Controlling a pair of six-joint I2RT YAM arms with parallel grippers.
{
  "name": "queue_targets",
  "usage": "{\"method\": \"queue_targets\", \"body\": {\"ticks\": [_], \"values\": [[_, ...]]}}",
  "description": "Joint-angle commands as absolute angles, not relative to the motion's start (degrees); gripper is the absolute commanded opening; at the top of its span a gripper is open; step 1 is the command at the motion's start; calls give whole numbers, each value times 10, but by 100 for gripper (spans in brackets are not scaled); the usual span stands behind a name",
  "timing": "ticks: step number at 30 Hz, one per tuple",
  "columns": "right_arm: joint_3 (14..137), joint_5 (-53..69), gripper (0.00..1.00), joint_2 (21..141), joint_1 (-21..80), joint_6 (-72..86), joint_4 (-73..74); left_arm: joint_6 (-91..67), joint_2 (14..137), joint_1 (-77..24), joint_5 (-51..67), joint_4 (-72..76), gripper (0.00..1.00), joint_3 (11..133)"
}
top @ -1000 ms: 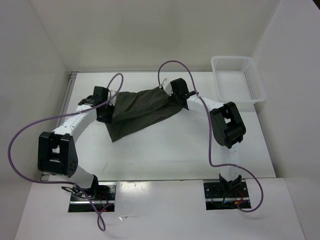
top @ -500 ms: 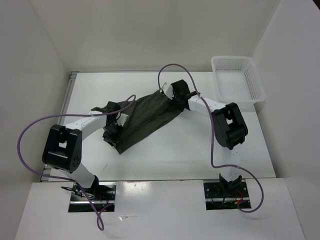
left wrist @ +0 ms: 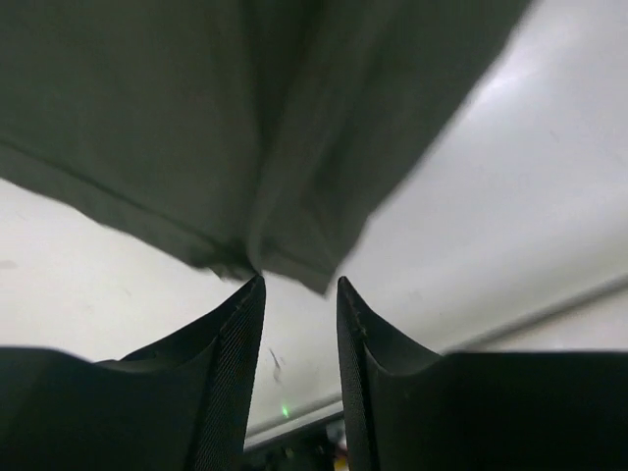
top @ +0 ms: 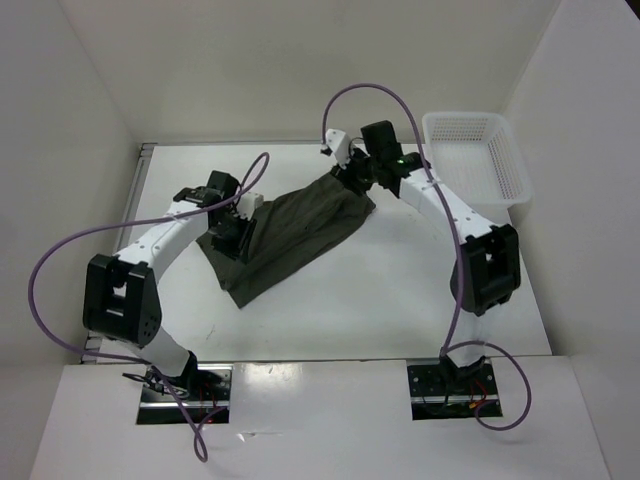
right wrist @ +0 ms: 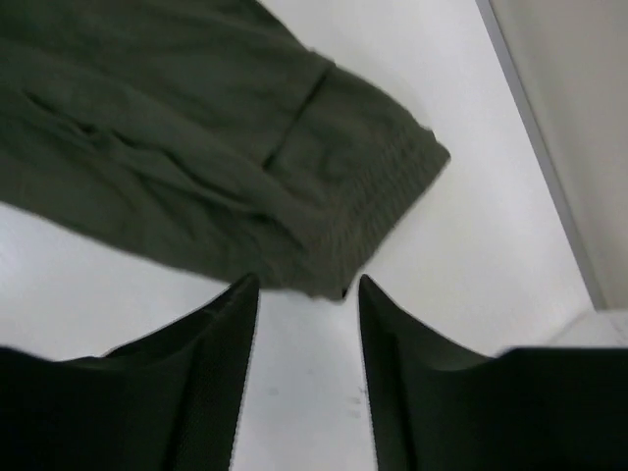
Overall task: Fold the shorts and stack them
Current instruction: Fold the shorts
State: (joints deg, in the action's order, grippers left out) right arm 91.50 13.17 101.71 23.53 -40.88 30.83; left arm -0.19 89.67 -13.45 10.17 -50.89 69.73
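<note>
On table (top: 400, 290): one pair shorts (top: 290, 235), one basket (top: 470, 160); left claw (left wrist: 299, 283), right claw (right wrist: 302, 285) both released.

Lab: white walls (top: 300, 70) around robot table (top: 330, 310).

The shorts (top: 290, 235) lie on the table (top: 400, 290), left of the basket (top: 512, 165).

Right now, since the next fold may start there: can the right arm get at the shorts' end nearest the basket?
Probably yes. The right gripper hangs open over that end of the shorts, and the basket stands apart to the side.
</note>
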Motion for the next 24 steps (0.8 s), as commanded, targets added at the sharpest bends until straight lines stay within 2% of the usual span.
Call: {"method": "queue_targets", "body": {"ticks": [1, 2, 6, 12, 24], "values": [[957, 150, 45, 1105, 266, -310, 246, 0, 932, -130, 33, -383, 43, 693], [992, 139, 36, 1127, 275, -290, 221, 0, 947, -121, 20, -364, 43, 693], [1085, 106, 20, 1226, 287, -239, 214, 0, 983, -108, -34, -312, 43, 699], [1074, 86, 0, 1268, 310, -257, 210, 0, 996, -103, -41, -298, 43, 675], [807, 100, 0, 1138, 310, -395, 276, 0, 1077, -92, -64, -287, 43, 653]]}}
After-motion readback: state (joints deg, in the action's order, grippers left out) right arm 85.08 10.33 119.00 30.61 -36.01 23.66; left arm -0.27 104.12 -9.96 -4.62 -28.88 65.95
